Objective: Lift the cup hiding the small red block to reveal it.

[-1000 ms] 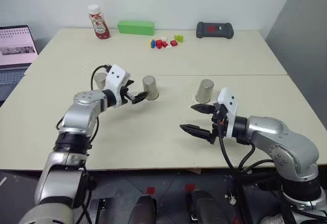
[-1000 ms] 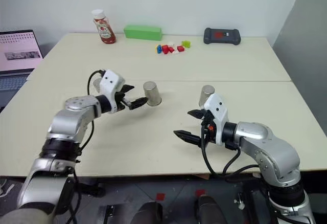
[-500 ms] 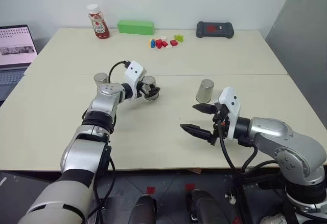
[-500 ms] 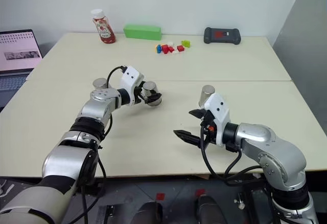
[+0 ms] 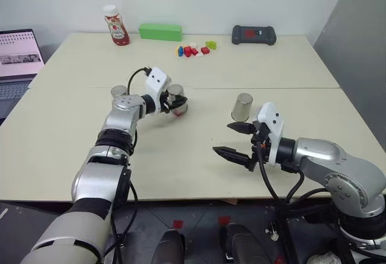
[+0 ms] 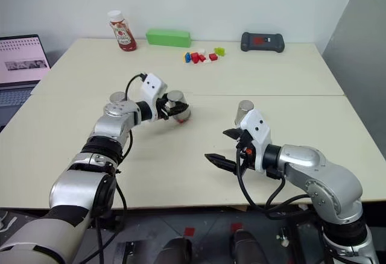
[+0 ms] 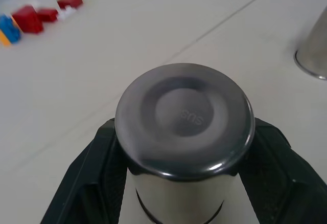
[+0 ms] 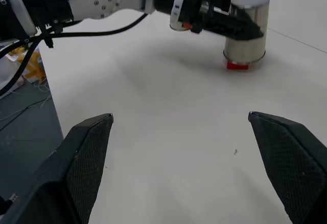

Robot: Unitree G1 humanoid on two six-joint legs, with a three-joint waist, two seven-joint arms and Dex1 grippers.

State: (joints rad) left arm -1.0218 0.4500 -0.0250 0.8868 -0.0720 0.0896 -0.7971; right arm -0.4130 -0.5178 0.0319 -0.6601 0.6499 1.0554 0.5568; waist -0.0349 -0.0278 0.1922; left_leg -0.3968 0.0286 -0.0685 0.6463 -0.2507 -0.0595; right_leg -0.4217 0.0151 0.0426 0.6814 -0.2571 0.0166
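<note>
Cup point(image 5: 176, 98) raised in left pincer point(image 5: 175, 103), 3 cups, 1 small red block point(image 8: 237, 65)

So the left tool point(image 5: 174, 102) reached in from just beside the cup point(image 5: 176, 97), clamped its fingers around it, and pulled it up off the surface point(image 5: 181, 155). With the rim raised, the small red block point(image 8: 236, 65) that was hidden a second ago showed up right underneath it.
</note>
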